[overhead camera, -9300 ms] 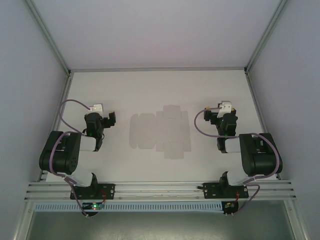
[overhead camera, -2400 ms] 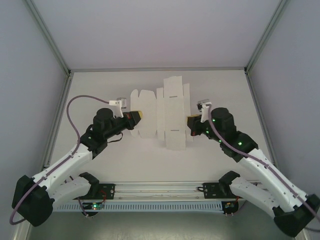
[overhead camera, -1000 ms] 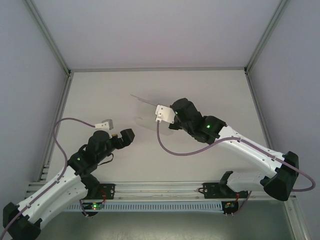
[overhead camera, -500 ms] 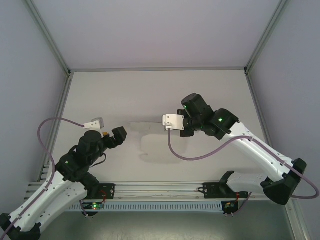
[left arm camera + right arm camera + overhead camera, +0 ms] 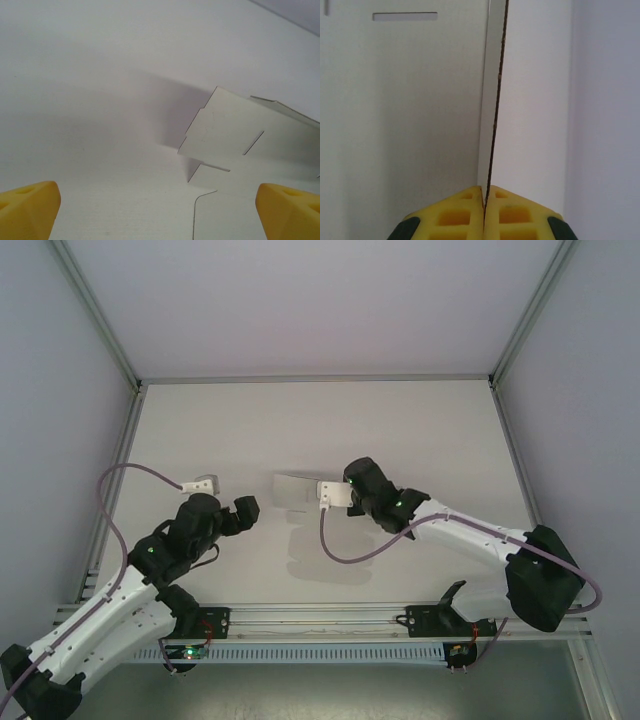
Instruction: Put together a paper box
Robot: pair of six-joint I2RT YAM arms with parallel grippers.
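A robotics lab cell. Plain white wall panels [image 5: 300, 300] and silver aluminium frame rails [image 5: 320, 616] enclose the flat white counter [image 5: 420, 430].

White matte worktop [image 5: 420, 430], rectangular, plain surface. A pale grey back wall [image 5: 320, 300] stands along its far edge; a left wall [image 5: 50, 460] and a right wall [image 5: 595, 460] rise from its side edges. One metal strut [image 5: 95, 310] runs up from the far left corner, a second strut [image 5: 535, 310] from the far right corner. A ribbed metal rail [image 5: 320, 618] spans the near edge, with a slotted white strip [image 5: 320, 652] just outside it. A soft grey shadow [image 5: 320, 558] lies on the worktop near the middle of the near edge. In the left wrist view the same white surface carries a darker shadow patch.
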